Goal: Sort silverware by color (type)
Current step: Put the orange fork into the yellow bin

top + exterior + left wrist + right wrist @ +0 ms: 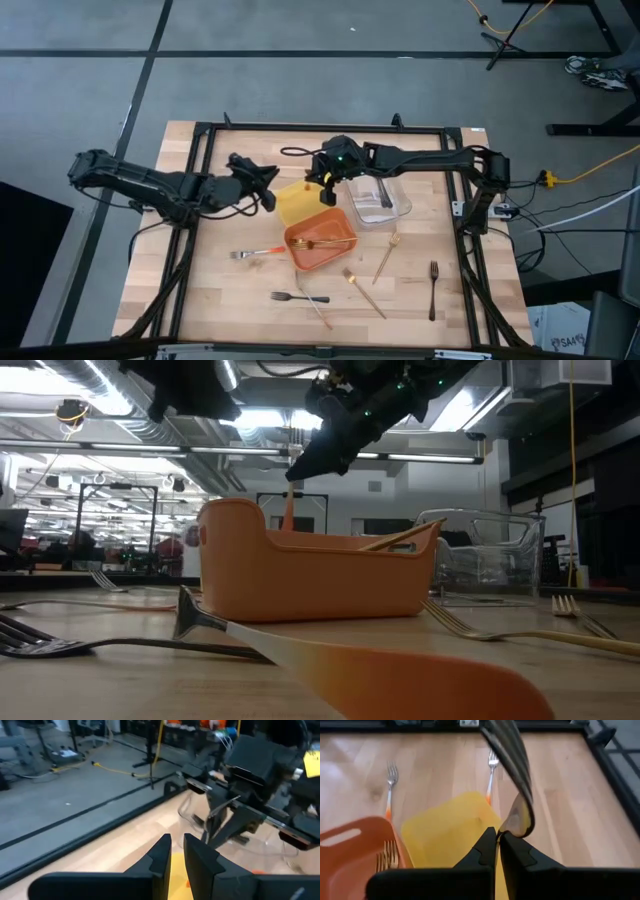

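Overhead and table-level cameras, plus 2 wrist cameras, share the orange tray point(322, 243).

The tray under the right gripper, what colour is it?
Yellow. The tray shows best in the right wrist view, below the right gripper.

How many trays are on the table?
3: a yellow tray mid-table, an orange tray right beside it, and a clear tray on the right arm's side. None look hidden.

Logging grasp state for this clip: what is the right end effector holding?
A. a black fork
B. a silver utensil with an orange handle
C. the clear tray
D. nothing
B: the right end effector pinches an orange-handled silver utensil above the yellow tray.
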`<state>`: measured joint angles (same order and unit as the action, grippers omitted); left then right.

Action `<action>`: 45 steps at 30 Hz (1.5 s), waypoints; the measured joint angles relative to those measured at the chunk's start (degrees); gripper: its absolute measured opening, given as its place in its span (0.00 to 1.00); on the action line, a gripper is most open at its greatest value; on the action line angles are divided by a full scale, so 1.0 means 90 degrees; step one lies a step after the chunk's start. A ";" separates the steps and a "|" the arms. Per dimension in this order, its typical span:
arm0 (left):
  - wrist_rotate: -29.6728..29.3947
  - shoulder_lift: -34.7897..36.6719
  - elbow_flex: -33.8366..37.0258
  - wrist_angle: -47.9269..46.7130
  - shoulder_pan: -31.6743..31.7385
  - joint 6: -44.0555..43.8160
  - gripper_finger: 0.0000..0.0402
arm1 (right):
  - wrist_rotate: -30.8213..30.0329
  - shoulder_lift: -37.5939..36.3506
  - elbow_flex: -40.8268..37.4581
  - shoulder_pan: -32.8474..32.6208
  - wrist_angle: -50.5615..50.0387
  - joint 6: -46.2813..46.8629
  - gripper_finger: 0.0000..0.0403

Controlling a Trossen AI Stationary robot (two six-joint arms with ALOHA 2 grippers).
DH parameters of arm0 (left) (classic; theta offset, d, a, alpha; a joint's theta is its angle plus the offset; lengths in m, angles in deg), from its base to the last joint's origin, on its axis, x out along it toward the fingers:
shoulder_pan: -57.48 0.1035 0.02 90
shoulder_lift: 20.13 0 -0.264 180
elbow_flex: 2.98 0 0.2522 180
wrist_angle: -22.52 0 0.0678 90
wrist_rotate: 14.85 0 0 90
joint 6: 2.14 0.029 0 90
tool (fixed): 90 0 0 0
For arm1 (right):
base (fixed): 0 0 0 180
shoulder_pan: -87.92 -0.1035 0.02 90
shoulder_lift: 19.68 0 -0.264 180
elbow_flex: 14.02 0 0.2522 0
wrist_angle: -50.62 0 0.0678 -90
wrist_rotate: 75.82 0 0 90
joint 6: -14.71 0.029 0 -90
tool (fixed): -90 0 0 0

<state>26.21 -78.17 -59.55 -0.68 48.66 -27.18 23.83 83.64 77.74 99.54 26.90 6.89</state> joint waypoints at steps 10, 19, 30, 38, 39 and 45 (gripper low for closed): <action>0.0972 -0.0647 0.0002 0.0012 0.0289 0.0004 0.11 | 0.0000 0.0458 0.0000 0.0000 -0.0249 0.0000 0.03; 0.1079 -0.0992 0.0002 0.0009 0.0289 0.0007 0.11 | -0.0207 0.0503 0.0000 0.0002 -0.1074 -0.0031 0.03; 0.1077 -0.1018 0.0002 0.0004 0.0289 0.0016 0.11 | -0.0620 0.0503 0.0002 0.0002 -0.1605 -0.0209 0.03; 0.1077 -0.1018 0.0002 0.0006 0.0289 0.0018 0.11 | -0.0617 0.0516 0.0002 0.0000 -0.1532 -0.0211 0.03; 0.1077 -0.1018 0.0002 0.0004 0.0289 0.0018 0.11 | -0.0617 0.0516 0.0002 0.0000 -0.1532 -0.0211 0.03; 0.1077 -0.1018 0.0002 0.0004 0.0289 0.0018 0.11 | -0.0617 0.0516 0.0002 0.0000 -0.1529 -0.0211 0.03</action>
<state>35.90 -87.33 -59.53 -0.65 51.26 -27.02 18.27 88.28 77.76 99.54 13.14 4.99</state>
